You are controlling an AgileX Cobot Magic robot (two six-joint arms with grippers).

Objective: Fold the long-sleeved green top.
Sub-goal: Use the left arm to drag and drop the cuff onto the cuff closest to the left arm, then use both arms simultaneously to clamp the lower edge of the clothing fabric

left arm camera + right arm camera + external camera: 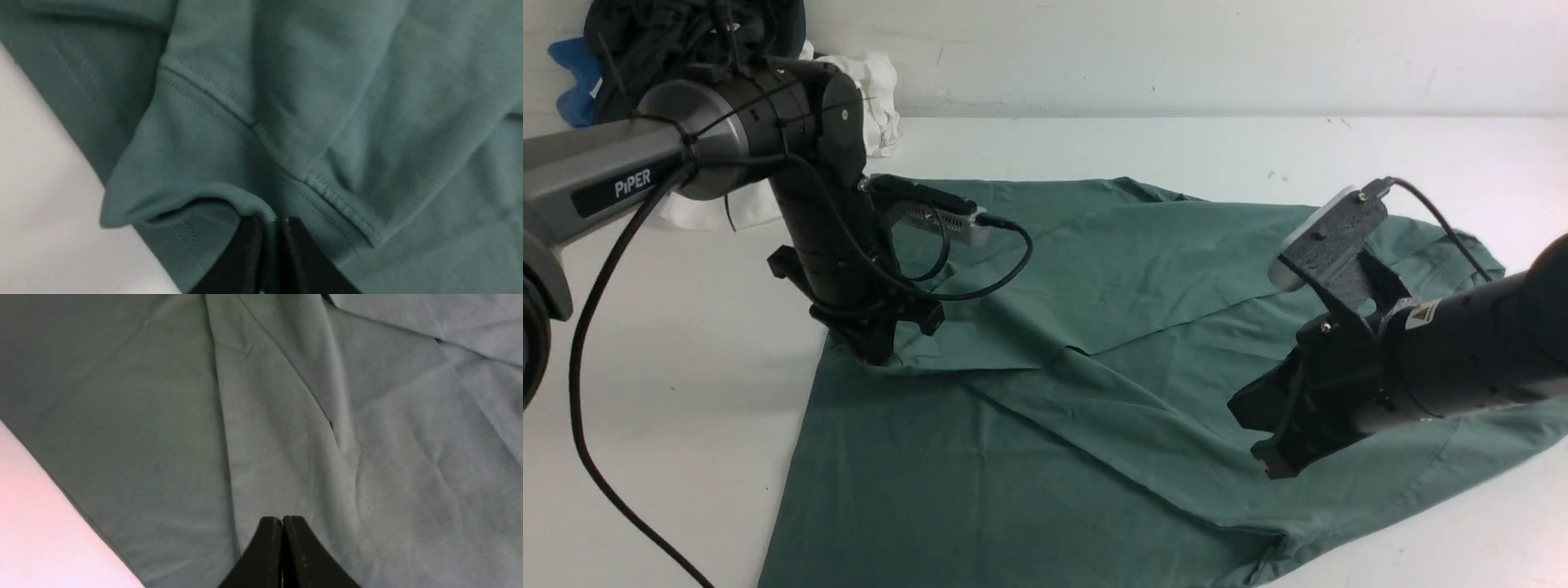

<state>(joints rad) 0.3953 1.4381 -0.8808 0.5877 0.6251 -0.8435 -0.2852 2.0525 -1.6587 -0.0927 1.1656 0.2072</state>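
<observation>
The green long-sleeved top lies spread across the white table, with a sleeve folded over its body. My left gripper stands at the top's left edge, pointing down. In the left wrist view it is shut on the ribbed cuff, whose rim runs in between the two black fingers. My right gripper is low over the right part of the top. Seen from the right wrist, this gripper is shut, its tips together with nothing between them, over smooth creased cloth.
A heap of other garments sits at the back left by the wall: black, blue and white. Bare white table shows behind the top and to its left. The top's hem reaches the near edge.
</observation>
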